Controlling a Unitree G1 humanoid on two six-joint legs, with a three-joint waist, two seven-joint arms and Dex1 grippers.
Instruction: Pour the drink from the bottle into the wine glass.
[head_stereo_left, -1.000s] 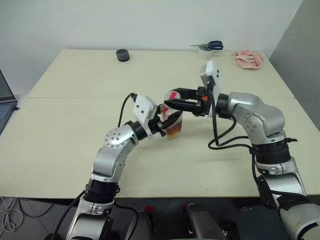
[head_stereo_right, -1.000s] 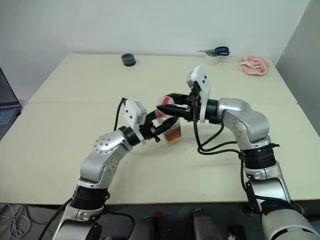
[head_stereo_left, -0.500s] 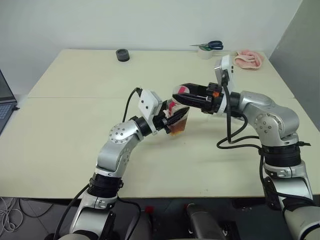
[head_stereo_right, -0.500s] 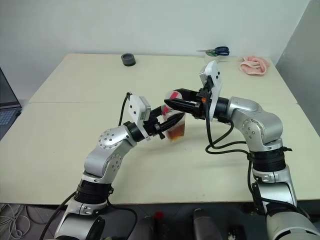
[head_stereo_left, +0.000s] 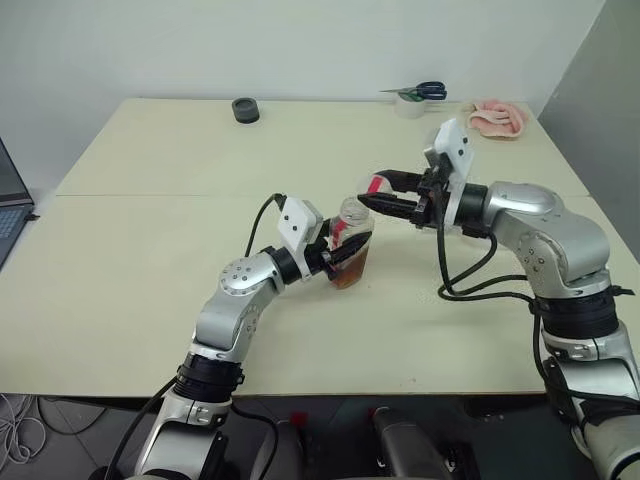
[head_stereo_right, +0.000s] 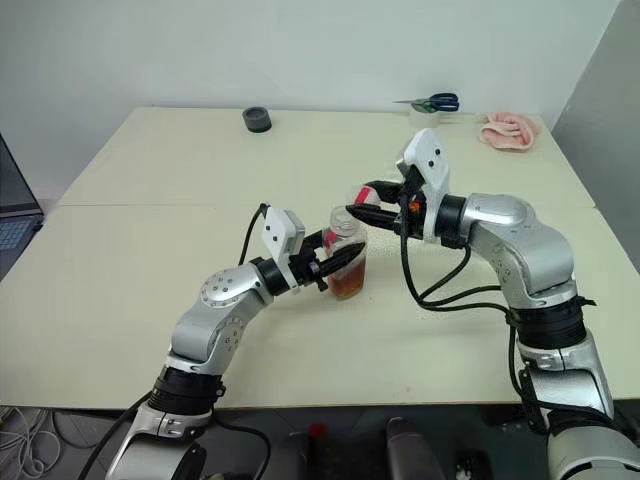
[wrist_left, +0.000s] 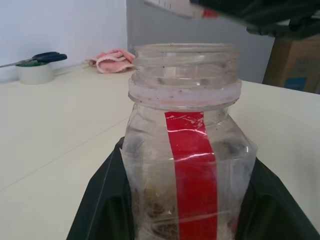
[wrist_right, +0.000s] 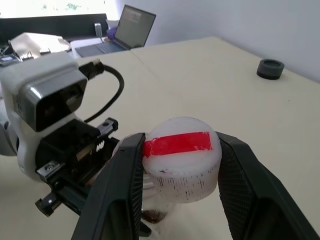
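My left gripper (head_stereo_left: 335, 258) is shut on the bottle (head_stereo_left: 352, 243), a small clear bottle with a red strip, and holds it upright just above the table at mid-scene. Its mouth (wrist_left: 184, 52) is uncapped. The drink (head_stereo_left: 349, 274), reddish-amber, fills the bottle's lowest part. My right gripper (head_stereo_left: 373, 196) is shut on the bottle's cap (wrist_right: 182, 152), white with a red strip across it. It holds the cap a little above and to the right of the bottle's mouth, apart from it. The wine glass is out of view.
At the table's far edge lie a black round object (head_stereo_left: 245, 110), a tape roll with scissors on it (head_stereo_left: 411, 99) and a pink cloth (head_stereo_left: 497, 118). A laptop (head_stereo_left: 10, 200) sits at the left edge.
My right gripper has drawn away to the right with the cap, which sat over the bottle's neck a second ago. The bottle's mouth now stands bare.
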